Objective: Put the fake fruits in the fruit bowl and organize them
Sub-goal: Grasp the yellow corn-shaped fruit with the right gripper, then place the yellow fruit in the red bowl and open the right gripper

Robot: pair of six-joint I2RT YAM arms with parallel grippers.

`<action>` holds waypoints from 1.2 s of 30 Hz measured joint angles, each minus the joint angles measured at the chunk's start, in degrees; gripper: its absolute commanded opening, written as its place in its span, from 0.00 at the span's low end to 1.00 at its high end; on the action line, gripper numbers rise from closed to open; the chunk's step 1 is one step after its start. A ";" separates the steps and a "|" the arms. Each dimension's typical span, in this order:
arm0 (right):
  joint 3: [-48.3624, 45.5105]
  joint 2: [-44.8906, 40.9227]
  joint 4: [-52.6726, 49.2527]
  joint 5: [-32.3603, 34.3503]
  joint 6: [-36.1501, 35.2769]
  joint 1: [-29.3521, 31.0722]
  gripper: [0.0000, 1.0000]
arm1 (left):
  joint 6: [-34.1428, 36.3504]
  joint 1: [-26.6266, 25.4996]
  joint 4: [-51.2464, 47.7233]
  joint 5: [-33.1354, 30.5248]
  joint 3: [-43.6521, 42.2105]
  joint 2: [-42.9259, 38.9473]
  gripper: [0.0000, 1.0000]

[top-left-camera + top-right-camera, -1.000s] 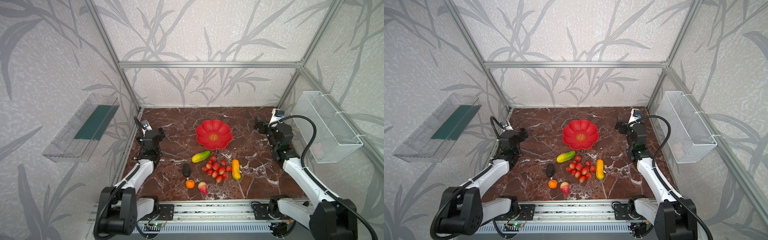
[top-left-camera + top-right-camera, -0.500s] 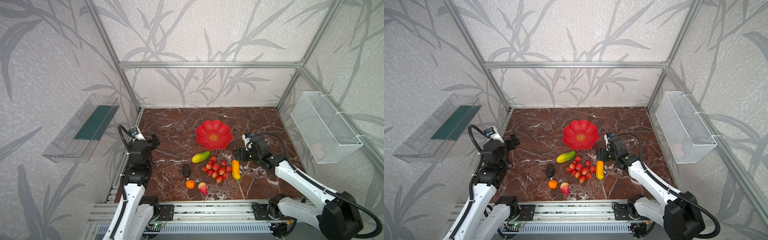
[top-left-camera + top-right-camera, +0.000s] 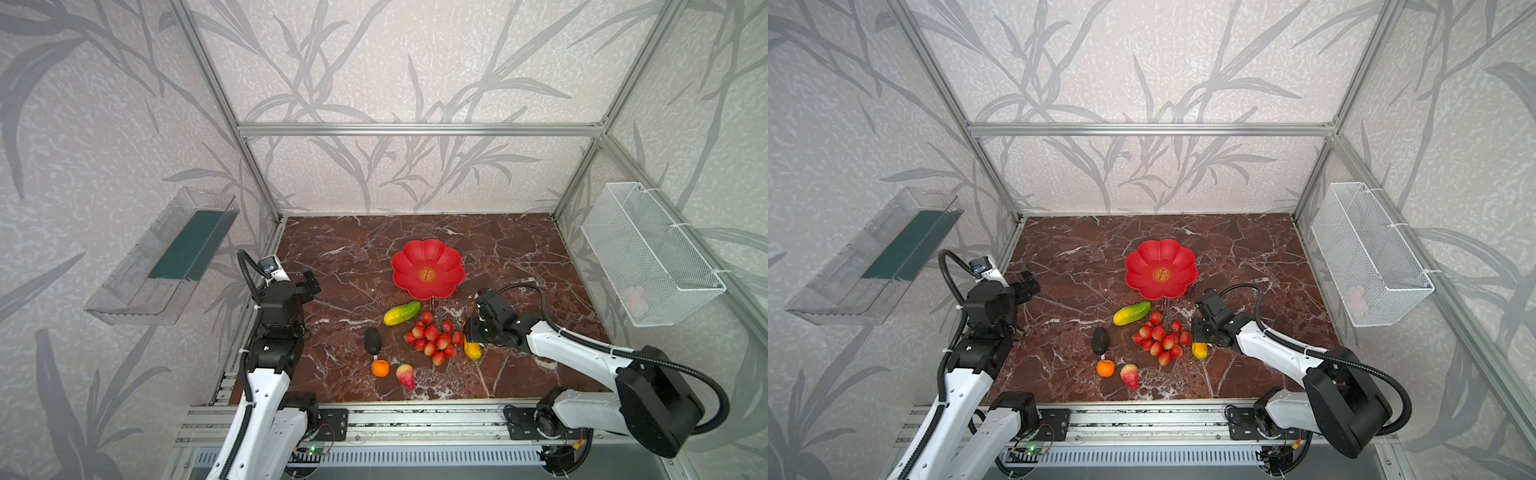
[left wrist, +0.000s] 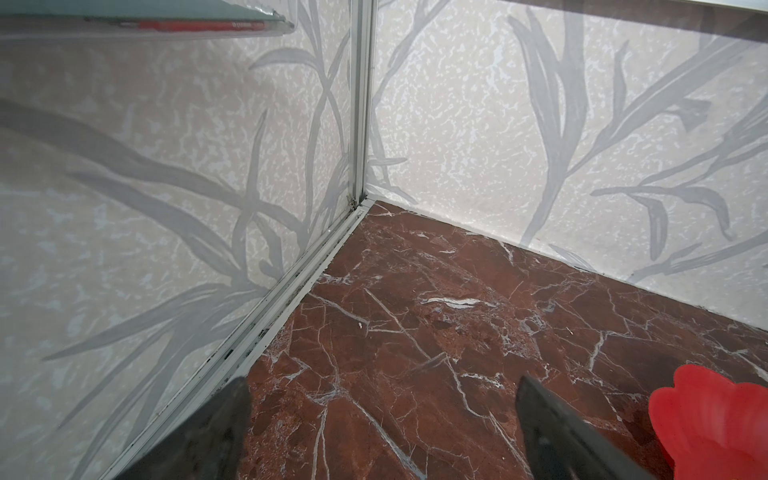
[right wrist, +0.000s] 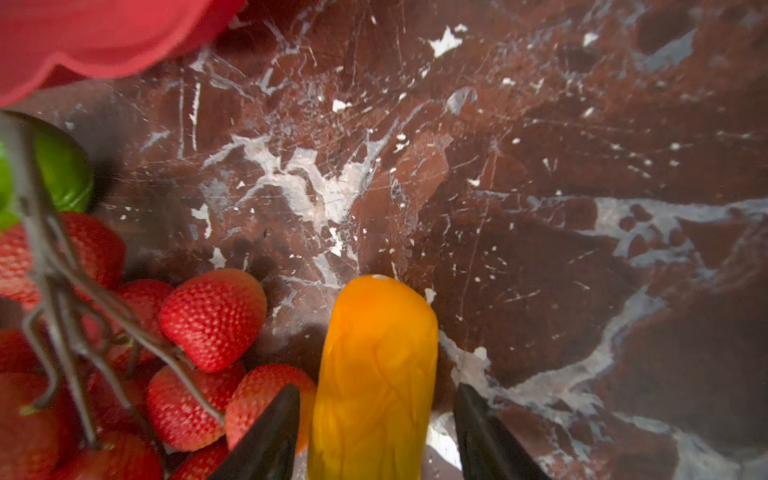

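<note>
The red flower-shaped fruit bowl [image 3: 409, 257] [image 3: 1142, 266] sits mid-table with nothing in it. In front of it lie the fake fruits: yellow-green mango [image 3: 401, 313], dark avocado [image 3: 372, 340], small orange [image 3: 380, 368], pink-red peach [image 3: 405, 375], a red berry cluster [image 3: 434, 338] and a yellow-orange oblong [image 3: 473, 351]. My right gripper [image 3: 471, 336] [image 5: 376, 388] is low over the oblong [image 5: 374, 353], one finger on each side of it; a gap shows on the side away from the berries [image 5: 212, 316]. My left gripper [image 3: 309, 286] [image 4: 382, 379] hangs open over bare table at the left edge.
A white wire basket [image 3: 648, 253] hangs on the right wall and a clear plastic tray [image 3: 166, 257] on the left wall. The berry cluster lies right beside the oblong. The bowl's rim [image 4: 715, 419] shows at the side of the left wrist view.
My right arm has swung from the back right down to the oblong, its jaws narrowing around it. The left arm has pulled back toward the front left and risen, still open.
</note>
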 measured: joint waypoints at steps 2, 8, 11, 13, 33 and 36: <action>0.00 1.51 0.48 0.02 0.31 0.17 0.47 | 0.00 0.07 -0.02 -0.04 0.00 -0.24 0.99; 1.25 1.36 -0.76 2.45 -1.22 0.39 0.32 | 0.00 0.22 -0.22 -0.11 0.00 -0.31 1.00; 3.98 -2.03 -3.28 5.16 -3.52 0.42 0.32 | -0.02 0.24 -0.24 -0.07 0.00 -0.31 0.99; 7.19 -4.13 -4.35 6.62 -5.64 0.39 0.32 | -0.02 0.28 -0.24 0.00 0.00 -0.31 0.99; 58.42 41.86 -6.19 4.57 -23.61 -0.04 0.33 | -0.04 0.61 -0.63 1.18 0.00 -0.24 0.99; 61.94 46.49 -7.58 4.04 -24.11 -0.15 0.35 | -0.04 0.66 -0.63 1.33 0.00 -0.24 0.99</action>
